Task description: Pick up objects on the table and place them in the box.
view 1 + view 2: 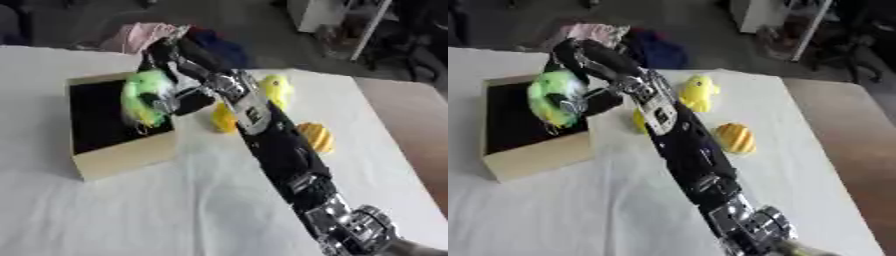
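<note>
Green fuzzy toy [555,97] is up in the air, right over the box [122,155], w/ the right hand [175,75] wrapped round it from behind. Box sits on the white counter [131,215], dark inside, near the far left. So the step now looks like the drop-in part. Next, I think the hand needs to go down a bit & let go so the toy falls inside, not on the rim. Yellow duck [697,92] & two more yellow things wait beside the arm. Left hand can't be seen.
</note>
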Controlling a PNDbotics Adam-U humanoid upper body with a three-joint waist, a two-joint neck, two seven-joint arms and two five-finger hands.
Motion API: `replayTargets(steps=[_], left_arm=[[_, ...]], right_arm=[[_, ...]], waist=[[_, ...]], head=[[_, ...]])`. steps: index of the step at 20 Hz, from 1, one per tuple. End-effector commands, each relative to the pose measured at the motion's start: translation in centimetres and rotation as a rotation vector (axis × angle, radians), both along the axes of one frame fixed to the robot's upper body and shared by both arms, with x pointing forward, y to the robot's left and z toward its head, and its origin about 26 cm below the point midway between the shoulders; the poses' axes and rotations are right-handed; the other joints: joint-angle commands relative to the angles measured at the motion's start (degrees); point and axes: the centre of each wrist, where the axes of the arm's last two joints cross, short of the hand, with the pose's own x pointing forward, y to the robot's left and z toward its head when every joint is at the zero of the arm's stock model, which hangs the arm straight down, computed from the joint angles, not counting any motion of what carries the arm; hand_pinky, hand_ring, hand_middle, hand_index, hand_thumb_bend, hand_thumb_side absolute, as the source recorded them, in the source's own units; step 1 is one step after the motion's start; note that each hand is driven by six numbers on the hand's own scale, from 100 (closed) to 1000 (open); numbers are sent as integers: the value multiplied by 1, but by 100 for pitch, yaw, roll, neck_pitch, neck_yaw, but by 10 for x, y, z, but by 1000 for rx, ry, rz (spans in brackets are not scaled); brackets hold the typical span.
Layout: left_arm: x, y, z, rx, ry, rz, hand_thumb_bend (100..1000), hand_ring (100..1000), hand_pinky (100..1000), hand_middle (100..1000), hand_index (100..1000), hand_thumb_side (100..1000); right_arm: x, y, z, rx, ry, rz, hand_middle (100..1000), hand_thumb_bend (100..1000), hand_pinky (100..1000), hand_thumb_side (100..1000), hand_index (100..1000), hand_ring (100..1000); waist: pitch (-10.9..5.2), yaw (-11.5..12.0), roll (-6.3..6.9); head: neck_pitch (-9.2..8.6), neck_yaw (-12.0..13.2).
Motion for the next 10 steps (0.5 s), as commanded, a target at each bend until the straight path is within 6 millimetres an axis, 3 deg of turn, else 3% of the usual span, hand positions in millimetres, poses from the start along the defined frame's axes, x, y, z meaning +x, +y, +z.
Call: replayTargets(steps=[1, 3, 5, 6, 7, 10], left_arm=[[-2, 2, 8, 7, -31, 0, 100, 720, 753, 640, 722, 633], [-2, 2, 8, 11, -29, -2, 100, 720, 751, 640, 722, 632], [-2, 2, 8, 14, -29, -4, 100, 722, 754, 640, 723, 632], [-2, 1, 8, 14, -29, -4, 100, 722, 753, 640, 723, 631], [-2, 1, 8, 15, -28, -5, 100, 722, 753, 640, 723, 631], [-2, 1, 8, 15, -28, -7, 100, 723, 754, 640, 723, 631]], right_arm=[[1, -4, 10, -69, -67, 18, 278, 100, 357, 104, 522, 374], [1, -5, 9, -68, -82, 4, 531, 100, 442, 100, 748, 464], [1, -5, 7, -77, -94, -12, 707, 100, 515, 100, 887, 557], [1, -5, 6, -82, -98, -19, 792, 100, 594, 100, 936, 651], [2, -4, 5, -87, -100, -24, 813, 100, 628, 100, 948, 684], [3, -2, 1, -130, -101, -36, 955, 100, 858, 143, 1000, 879]], waist=[[-18, -10, -27], [-18, -17, -29], [-15, -23, -30], [-13, -24, -30], [-11, -27, -30], [-12, -32, -28]], head=[[-57, 2], [-48, 11], [-48, 21], [-47, 23], [-43, 25], [-37, 28]])
